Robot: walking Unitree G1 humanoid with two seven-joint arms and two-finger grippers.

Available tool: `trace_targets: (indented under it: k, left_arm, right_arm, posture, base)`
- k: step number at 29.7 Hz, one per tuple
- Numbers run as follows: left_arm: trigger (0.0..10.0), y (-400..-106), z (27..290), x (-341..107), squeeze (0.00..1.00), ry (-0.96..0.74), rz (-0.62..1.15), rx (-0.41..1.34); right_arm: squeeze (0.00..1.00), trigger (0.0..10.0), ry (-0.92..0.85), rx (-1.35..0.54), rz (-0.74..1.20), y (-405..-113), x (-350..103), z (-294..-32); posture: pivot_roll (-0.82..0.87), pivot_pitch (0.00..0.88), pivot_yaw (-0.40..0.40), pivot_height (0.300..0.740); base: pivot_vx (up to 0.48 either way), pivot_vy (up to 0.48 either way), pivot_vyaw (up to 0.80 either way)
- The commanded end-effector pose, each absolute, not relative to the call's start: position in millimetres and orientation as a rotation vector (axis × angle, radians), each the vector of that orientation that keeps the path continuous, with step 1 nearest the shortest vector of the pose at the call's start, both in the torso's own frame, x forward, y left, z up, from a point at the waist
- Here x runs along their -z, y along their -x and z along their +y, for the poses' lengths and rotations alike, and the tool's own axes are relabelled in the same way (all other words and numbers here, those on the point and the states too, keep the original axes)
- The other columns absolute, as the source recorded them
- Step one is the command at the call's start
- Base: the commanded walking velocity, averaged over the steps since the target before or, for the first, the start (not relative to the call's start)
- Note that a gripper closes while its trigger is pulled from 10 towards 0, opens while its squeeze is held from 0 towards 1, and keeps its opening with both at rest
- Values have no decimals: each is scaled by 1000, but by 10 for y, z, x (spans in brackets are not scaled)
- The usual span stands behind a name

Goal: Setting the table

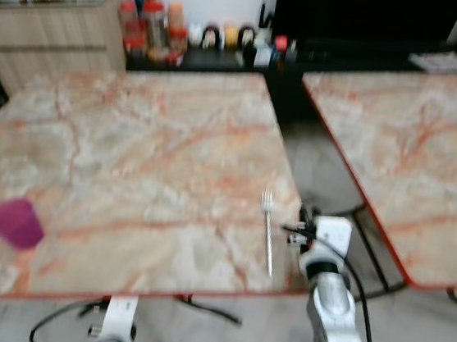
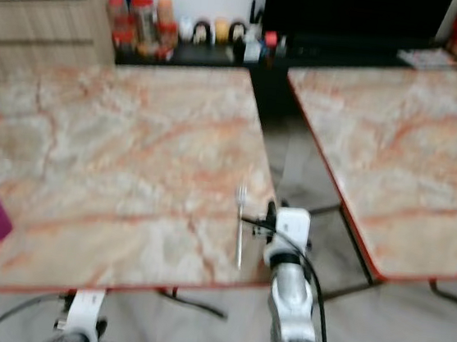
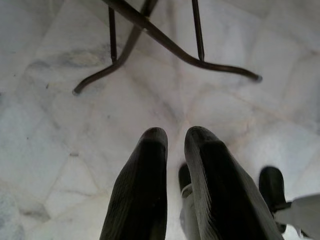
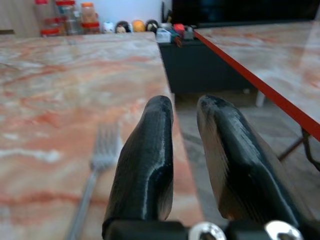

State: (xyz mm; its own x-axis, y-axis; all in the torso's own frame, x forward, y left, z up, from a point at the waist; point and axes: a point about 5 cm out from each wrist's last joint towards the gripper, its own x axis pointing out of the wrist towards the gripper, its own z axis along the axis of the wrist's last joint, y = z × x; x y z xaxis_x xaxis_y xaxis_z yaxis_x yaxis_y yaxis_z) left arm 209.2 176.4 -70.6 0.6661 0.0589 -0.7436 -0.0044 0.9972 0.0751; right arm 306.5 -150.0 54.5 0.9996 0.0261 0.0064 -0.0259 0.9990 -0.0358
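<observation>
A silver fork (image 1: 267,229) lies flat on the marble table (image 1: 148,154), close to its right front corner, tines pointing away from me. A purple cup (image 1: 14,223) stands near the table's left front edge. My right gripper (image 4: 185,107) hovers at the table's right edge just beside the fork (image 4: 95,165), its fingers close together with nothing between them. My left gripper (image 3: 175,137) hangs below the table's front edge, pointing at the floor, fingers close together and holding nothing.
A second marble table (image 1: 411,159) stands to the right across a narrow gap of floor. A wooden cabinet (image 1: 54,36) and a low shelf with several jars (image 1: 154,30) line the far wall. Dark table legs (image 3: 165,40) cross the tiled floor.
</observation>
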Motion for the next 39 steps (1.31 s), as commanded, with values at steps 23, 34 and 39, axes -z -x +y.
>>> trace_targets:
  k: [23,34,39]
  left_arm:
    - [10000,-2053,1902,711,0,-96,850,-57]
    - [10000,-2016,1856,738,0,-84,865,-41]
    - [10000,-2015,1860,739,0,-84,868,-40]
  right_arm:
    - [1000,10000,-56,-91,0,-2937,-490,-1287]
    - [0,10000,-22,40,104,-2852,-339,-1493]
    - [0,10000,-47,67,123,-2848,-320,-1522]
  posture:
    - [-75,0,31,740]
    - [-84,0,31,740]
    - [-83,0,30,740]
  base:
    - [30,0,0]
    - [0,0,0]
    - [0,0,0]
